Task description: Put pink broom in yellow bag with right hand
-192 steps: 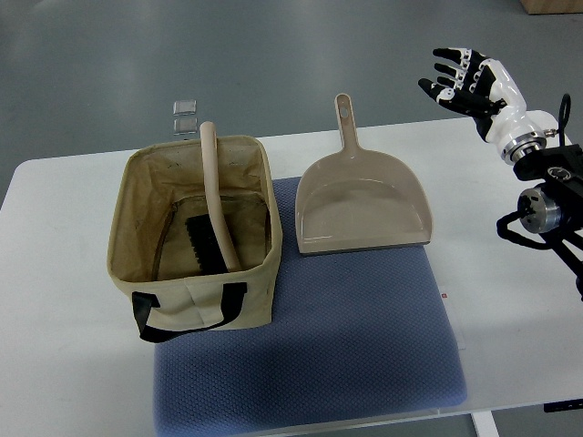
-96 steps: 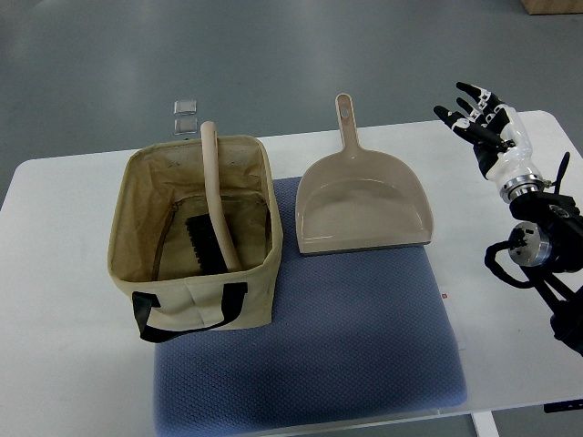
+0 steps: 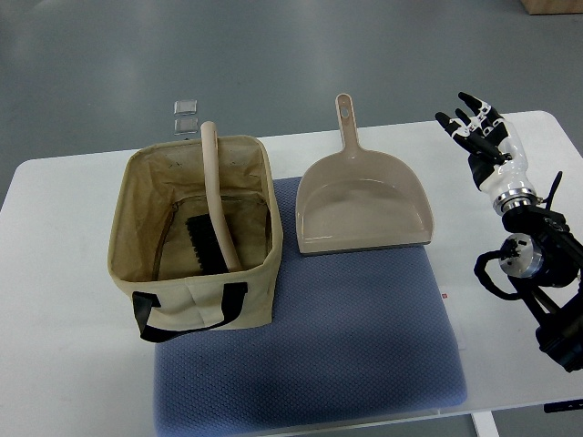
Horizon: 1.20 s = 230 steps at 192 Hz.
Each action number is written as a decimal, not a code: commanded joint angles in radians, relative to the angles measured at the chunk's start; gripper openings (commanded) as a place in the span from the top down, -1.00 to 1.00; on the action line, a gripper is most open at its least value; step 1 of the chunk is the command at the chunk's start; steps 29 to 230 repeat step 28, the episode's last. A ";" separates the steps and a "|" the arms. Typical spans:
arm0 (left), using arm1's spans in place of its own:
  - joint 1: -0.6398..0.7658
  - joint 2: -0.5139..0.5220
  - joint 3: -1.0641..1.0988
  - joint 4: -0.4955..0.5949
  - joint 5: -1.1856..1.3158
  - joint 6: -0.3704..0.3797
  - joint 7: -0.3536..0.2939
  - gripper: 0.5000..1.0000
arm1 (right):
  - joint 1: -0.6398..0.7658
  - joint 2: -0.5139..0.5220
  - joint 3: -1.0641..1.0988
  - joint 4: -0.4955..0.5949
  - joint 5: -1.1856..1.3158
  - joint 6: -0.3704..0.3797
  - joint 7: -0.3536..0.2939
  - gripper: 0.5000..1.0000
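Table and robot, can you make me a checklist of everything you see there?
Surface: white table with a blue mat on it.
Job's things: broom stands inside the bag, handle leaning over the far rim.
Clutter: dustpan lying on the mat's far edge, beside the bag.
Hands: right hand open, empty, above the table's right end; left not seen.
Cables: black cables loop by the right arm.
Surroundings: grey floor, two small clear squares beyond the table.

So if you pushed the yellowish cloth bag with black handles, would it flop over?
The yellowish cloth bag probably slides rather than tips: it sits wide and low. Its walls look soft, so they may dent. The broom leaning inside might shift.
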 commanded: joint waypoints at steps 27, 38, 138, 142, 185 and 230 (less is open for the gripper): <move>0.000 0.000 0.000 0.000 0.000 0.000 0.000 -1.00 | 0.000 -0.001 -0.001 0.002 -0.001 0.017 -0.001 -0.73; 0.000 0.000 0.000 0.000 0.000 0.000 0.000 -1.00 | 0.000 -0.001 -0.001 0.002 -0.001 0.017 -0.001 -0.73; 0.000 0.000 0.000 0.000 0.000 0.000 0.000 -1.00 | 0.000 -0.001 -0.001 0.002 -0.001 0.017 -0.001 -0.73; 0.000 0.000 0.000 0.000 0.000 0.000 0.000 -1.00 | 0.000 -0.001 -0.001 0.002 -0.001 0.017 -0.001 -0.73; 0.000 0.000 0.000 0.000 0.000 0.000 0.000 -1.00 | 0.000 -0.001 -0.001 0.002 -0.001 0.017 -0.001 -0.73; 0.000 0.000 0.000 0.000 0.000 0.000 0.000 -1.00 | 0.000 -0.001 -0.001 0.002 -0.001 0.017 -0.001 -0.73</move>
